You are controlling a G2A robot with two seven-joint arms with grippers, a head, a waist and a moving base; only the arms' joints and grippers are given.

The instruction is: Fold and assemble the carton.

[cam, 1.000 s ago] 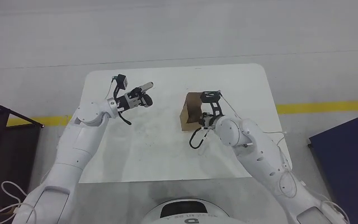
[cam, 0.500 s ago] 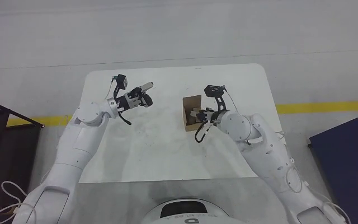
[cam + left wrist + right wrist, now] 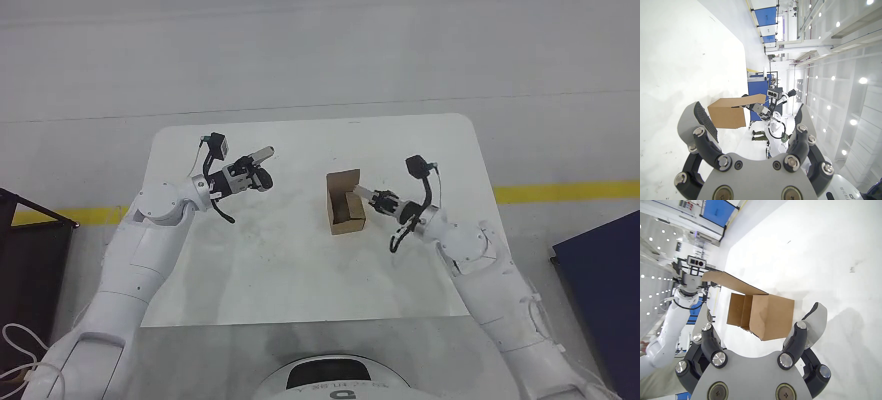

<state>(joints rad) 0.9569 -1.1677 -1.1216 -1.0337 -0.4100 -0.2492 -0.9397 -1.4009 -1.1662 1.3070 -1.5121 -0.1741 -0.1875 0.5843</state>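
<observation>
Top view: carton (image 3: 345, 203) small; folds inside its mouth too small to make out. Right gripper (image 3: 376, 199) just beside it; whether its fingers (image 3: 816, 315) touch the wall cannot be told there.

Left wrist view: carton's inside and far walls hidden behind the near wall; right gripper's fingers partly behind the raised flap.

Right wrist view: left gripper (image 3: 264, 166) far off, one finger hidden behind the flap tip; carton's far outer walls hidden.

Worktop (image 3: 300, 270) cut off by both wrist views' edges.
</observation>
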